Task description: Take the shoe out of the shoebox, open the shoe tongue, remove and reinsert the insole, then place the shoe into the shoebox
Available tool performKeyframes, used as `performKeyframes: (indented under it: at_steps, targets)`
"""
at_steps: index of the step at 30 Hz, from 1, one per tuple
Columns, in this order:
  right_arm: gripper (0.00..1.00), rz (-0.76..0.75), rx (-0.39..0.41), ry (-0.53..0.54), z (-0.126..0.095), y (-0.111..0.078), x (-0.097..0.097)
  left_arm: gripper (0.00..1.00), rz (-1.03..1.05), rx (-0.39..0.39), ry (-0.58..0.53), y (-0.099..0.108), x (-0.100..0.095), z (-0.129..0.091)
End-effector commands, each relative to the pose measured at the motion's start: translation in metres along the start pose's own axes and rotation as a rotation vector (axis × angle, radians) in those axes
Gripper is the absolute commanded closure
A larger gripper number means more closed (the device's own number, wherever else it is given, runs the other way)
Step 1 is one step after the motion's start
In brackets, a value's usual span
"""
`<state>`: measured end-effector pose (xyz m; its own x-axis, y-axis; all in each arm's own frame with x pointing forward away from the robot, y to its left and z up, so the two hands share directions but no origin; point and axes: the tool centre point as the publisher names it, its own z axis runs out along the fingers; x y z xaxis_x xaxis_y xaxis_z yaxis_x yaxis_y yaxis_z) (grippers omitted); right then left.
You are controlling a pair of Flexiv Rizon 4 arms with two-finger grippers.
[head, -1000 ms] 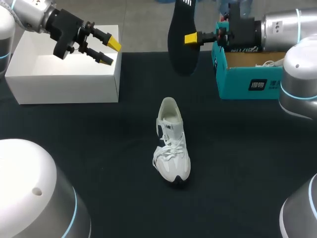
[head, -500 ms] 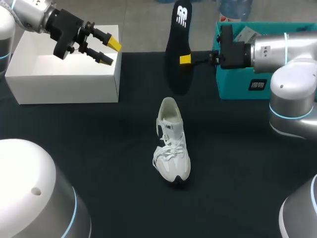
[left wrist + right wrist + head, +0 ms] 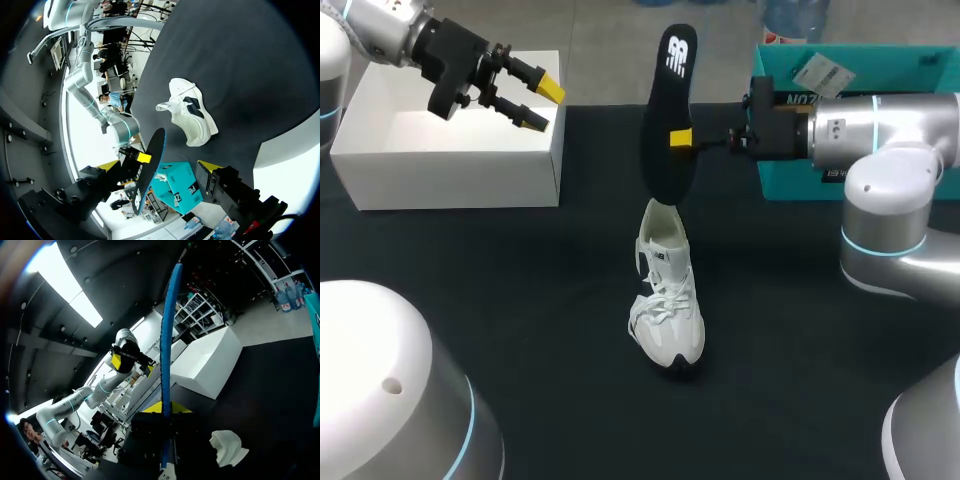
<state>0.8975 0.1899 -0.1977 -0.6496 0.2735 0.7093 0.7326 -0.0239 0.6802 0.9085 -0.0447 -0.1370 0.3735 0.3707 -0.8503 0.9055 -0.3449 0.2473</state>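
one black insole [image 3: 665, 120] stands upright, long axis 12 to 6, white logo at 12, pinched in the right gripper [image 3: 680, 138]. the white shoe [image 3: 666, 290] lies mid-table, toe toward 6. left gripper [image 3: 542, 105] at 10 gapes open.

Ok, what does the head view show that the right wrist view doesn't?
Only the head view shows the black face of the insole and the laces and toe of the shoe. Only the right wrist view shows the insole's blue edge, side-on in the right claw. Both show the white box, the open left claw and the shoe.
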Motion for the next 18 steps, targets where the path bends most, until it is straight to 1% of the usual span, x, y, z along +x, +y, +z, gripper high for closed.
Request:
performKeyframes:
  at_steps: [1, 2, 3, 4, 5, 6, 10, 13, 18]
  targets:
    - [1.0, 0.0, 0.0, -0.002, 0.002, 0.0, 0.0, 0.0, 0.001, 0.001, 0.003, -0.001, -0.001, -0.001]
    - [1.0, -0.007, 0.038, -0.01, 0.006, -0.001, -0.007, 0.0, 0.001, 0.001, 0.003, -0.001, -0.001, -0.001]
    - [1.0, -0.032, 0.056, -0.015, 0.011, -0.002, -0.013, 0.0, 0.001, 0.001, 0.003, -0.001, -0.001, -0.001]
    - [1.0, -0.096, 0.029, 0.001, 0.014, 0.0, -0.016, 0.0, 0.001, 0.001, 0.003, -0.001, -0.001, -0.001]
    - [1.0, -0.077, 0.035, -0.003, 0.018, 0.0, -0.02, 0.0, 0.001, 0.001, 0.003, -0.001, -0.001, -0.001]
    - [1.0, -0.098, 0.05, -0.019, 0.02, -0.001, -0.023, 0.0, 0.001, 0.001, 0.003, -0.001, -0.001, -0.001]
    - [1.0, -0.121, 0.046, -0.02, 0.032, -0.002, -0.031, 0.0, 0.001, 0.001, 0.003, -0.001, -0.001, -0.001]
    - [1.0, -0.115, 0.039, -0.004, 0.039, -0.008, -0.038, 0.0, 0.001, 0.001, 0.003, -0.001, -0.001, -0.001]
    - [1.0, -0.094, 0.059, 0.004, 0.053, -0.023, -0.046, 0.0, 0.001, 0.001, 0.003, -0.001, -0.001, -0.001]
